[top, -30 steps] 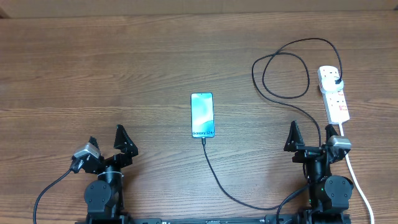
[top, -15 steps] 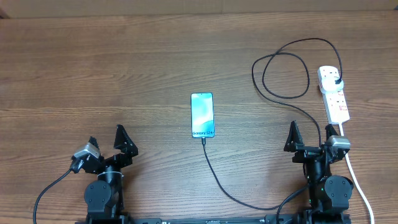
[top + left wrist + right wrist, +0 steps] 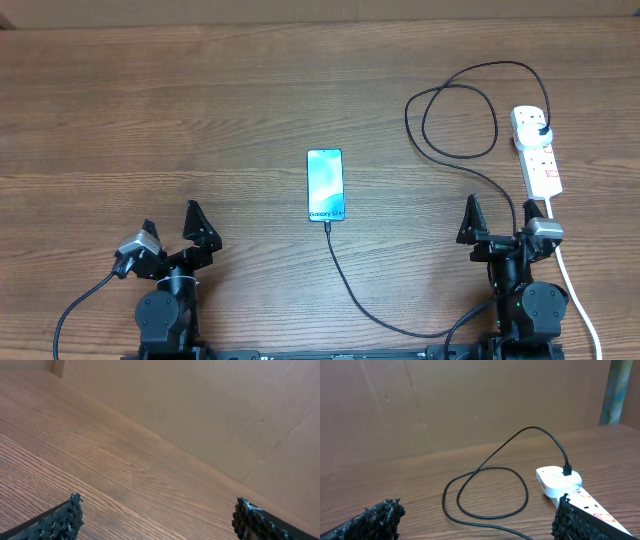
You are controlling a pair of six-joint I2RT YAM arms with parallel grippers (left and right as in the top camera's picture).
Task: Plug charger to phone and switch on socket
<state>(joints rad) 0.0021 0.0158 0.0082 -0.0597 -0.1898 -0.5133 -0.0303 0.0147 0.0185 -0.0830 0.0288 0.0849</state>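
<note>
Left gripper (image 3: 172,225) spread wide, empty | right gripper (image 3: 498,215) likewise | white elongated power strip (image 3: 538,155) just ahead-right of right gripper | thin black charger cable (image 3: 534,427) plugged into its far end | slim teal-screened phone (image 3: 325,185) ahead between both grippers, cable tip at its near edge

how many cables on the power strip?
2. Thin black charger cable: plugged into the white power strip's far end, loops, runs to the teal-screened phone. Thick white cord: leaves its near end, past the right arm.
</note>
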